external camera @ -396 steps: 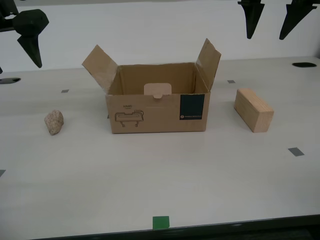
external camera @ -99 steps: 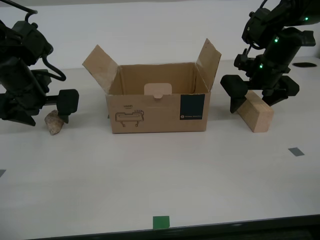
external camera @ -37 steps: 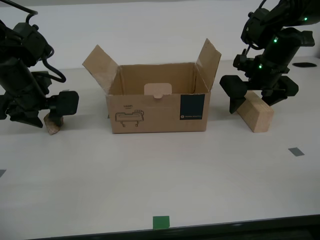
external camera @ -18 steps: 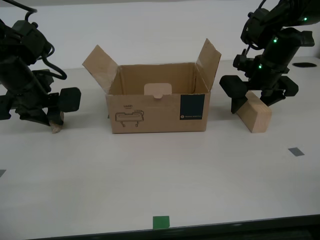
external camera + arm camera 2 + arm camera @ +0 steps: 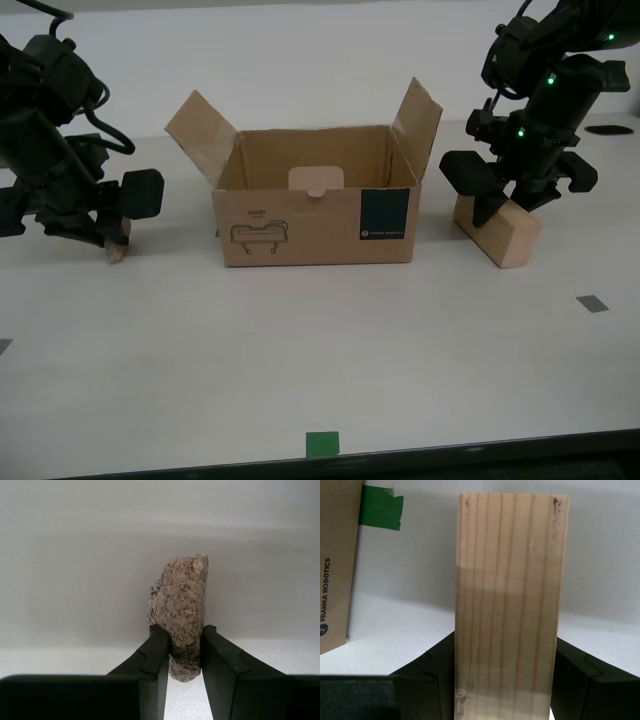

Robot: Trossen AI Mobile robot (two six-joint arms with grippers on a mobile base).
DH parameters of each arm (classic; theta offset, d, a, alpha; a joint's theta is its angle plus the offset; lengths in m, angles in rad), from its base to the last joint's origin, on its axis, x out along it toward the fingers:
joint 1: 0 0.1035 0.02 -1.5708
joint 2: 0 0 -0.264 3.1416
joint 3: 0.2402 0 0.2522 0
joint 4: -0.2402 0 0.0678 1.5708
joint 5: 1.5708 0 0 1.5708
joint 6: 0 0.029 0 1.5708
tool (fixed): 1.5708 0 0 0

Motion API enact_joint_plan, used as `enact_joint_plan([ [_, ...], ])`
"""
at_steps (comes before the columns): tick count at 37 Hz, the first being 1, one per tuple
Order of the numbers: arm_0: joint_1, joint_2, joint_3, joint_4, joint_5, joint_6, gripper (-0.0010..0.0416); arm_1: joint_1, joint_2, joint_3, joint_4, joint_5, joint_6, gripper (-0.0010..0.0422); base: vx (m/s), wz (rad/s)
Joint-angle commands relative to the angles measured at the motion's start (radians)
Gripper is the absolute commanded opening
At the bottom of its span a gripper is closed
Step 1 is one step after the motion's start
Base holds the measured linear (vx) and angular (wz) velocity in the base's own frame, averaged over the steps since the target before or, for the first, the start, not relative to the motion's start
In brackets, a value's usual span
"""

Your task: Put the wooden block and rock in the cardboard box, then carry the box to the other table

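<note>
Since 0.5 s earlier the wooden block (image 5: 497, 232) had slid a bit toward the cardboard box (image 5: 315, 208), and the arm on the exterior view's left had edged up. My 1st gripper (image 5: 502, 680) pinched the block by its 2 sides, w/ box wall close alongside. My 2nd gripper (image 5: 181, 655) squeezed the rock (image 5: 180, 614); exterior view showed only a sliver of it (image 5: 117, 250) under the arm. Box stood open, flaps up, interior floor hidden. 1st wrist view caught green tape (image 5: 380, 510) behind.

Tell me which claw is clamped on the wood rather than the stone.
My first claw: it pinches the pale rectangular wooden block, beside the brown cardboard box. My second claw grips the speckled pinkish rock.
</note>
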Motion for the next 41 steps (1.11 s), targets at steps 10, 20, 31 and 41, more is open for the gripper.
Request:
enact_joint_plan([
  [10,0.0,0.0,0.0,-0.009,-0.004,-0.001,0.0,0.0,0.006,-0.005,-0.011,-0.01,-0.002,-0.0001,0.0,0.0],
  [20,0.0,-0.006,0.001,-0.008,-0.004,-0.002,-0.0001,0.001,0.006,-0.005,-0.016,-0.01,-0.027,0.0,0.0,0.0],
  [31,0.0,-0.006,0.001,-0.009,-0.004,-0.002,-0.0001,0.001,0.007,-0.005,-0.017,-0.011,-0.068,0.0043,0.0,0.0],
  [41,0.001,-0.006,0.0,-0.009,-0.005,-0.001,-0.0001,0.001,0.006,-0.005,-0.011,-0.011,-0.069,0.0154,0.0,0.0],
])
